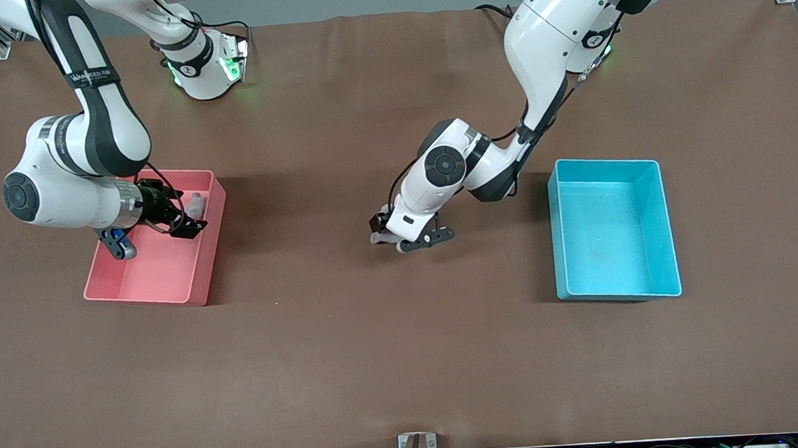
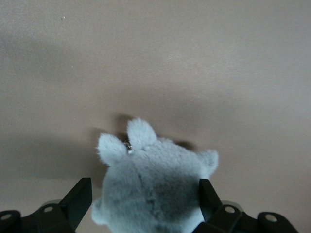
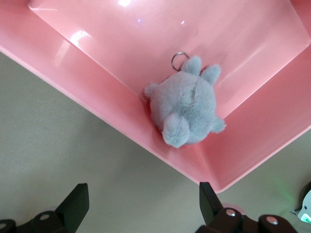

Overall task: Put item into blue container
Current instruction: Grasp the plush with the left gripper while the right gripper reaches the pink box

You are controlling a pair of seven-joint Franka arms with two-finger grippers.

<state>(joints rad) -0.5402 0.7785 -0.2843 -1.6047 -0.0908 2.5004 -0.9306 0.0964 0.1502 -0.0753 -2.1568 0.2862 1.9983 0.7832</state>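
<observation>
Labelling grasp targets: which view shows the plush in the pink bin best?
Right wrist view: the plush lies whole and unblocked in a corner of the pink bin, keyring visible. Front view shows only a pale sliver beside the right arm. Left wrist view shows a second plush, not this one.

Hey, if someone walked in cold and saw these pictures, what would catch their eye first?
Probably the grey plush toy on the table's middle, framed by the open left gripper set down around it. Next, a second plush tucked into a corner of the pink bin under the open right gripper. The blue container sits empty toward the left arm's end.
</observation>
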